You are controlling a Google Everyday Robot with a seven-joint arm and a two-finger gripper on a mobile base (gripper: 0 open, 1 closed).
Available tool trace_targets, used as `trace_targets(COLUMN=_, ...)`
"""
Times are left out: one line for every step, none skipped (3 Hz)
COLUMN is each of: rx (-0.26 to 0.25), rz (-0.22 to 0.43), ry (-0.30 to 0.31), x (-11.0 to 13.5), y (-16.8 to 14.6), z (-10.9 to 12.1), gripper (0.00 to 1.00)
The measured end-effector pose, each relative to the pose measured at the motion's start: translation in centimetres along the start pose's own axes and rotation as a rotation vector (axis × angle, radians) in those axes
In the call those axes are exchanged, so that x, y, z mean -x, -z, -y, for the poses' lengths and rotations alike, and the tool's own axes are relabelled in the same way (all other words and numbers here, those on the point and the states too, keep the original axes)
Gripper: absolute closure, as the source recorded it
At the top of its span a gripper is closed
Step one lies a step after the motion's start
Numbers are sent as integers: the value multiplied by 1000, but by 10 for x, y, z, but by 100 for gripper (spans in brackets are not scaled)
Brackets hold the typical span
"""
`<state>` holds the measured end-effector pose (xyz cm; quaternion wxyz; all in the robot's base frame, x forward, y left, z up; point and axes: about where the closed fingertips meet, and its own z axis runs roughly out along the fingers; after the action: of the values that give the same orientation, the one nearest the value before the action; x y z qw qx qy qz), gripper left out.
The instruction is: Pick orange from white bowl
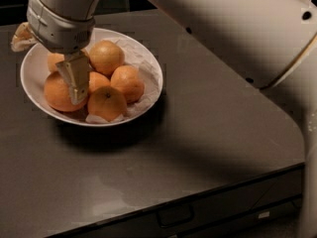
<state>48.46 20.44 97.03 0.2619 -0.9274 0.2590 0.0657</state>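
Observation:
The white bowl (pixel 148 63) sits at the back left of the dark table, lined with crumpled white paper and holding several oranges. The orange (pixel 55 94), the largest and deepest in colour, lies at the bowl's left front. My gripper (pixel 75 94) reaches down towards the bowl from above, held above this orange and partly covering it. Smaller oranges lie behind and to the right of the gripper. The wrist hides part of the bowl's back rim.
The dark table (pixel 198 148) ends in a front edge with a drawer handle (pixel 174 215) below it. My big white arm (pixel 237 29) crosses the upper right of the view. My gripper's other finger is above the bowl's rim at the left.

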Motion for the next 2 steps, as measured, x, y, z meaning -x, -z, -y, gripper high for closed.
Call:
trace_targets(rx=12, rz=7, ry=-11, x=0, y=-4, z=-5, gripper=14)
trace_targets(rx=21, rz=14, ry=-15, x=-2, y=-8, z=-6, gripper=15)
